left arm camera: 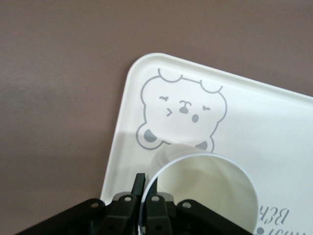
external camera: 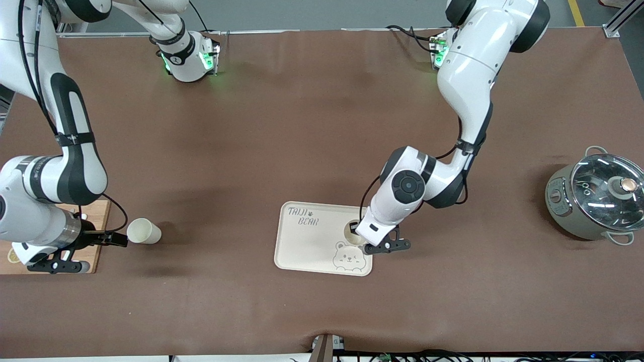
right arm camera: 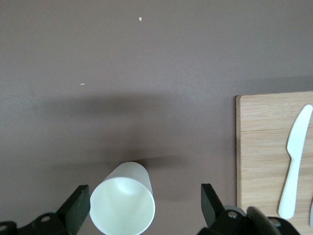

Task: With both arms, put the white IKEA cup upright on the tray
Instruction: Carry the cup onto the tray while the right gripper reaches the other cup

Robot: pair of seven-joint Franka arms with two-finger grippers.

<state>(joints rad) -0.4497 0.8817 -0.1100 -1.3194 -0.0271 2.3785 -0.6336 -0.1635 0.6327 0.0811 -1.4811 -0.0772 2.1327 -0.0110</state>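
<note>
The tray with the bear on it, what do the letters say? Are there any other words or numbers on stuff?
"TAIJI BEAR": printed on the tray, above the bear-face drawing.
Partly cut off in the left wrist view: the same lettering, only its end showing at the picture's edge.
Too small to read: marks on the pot's side panel.
Nothing readable on the cutting board or the cups.

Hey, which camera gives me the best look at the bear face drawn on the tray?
The left wrist view: the bear face fills the middle of the picture, nearly whole, with the held white cup just covering the top of its head. The front view shows the same drawing small at the tray corner. The right wrist view shows no tray at all.
</note>
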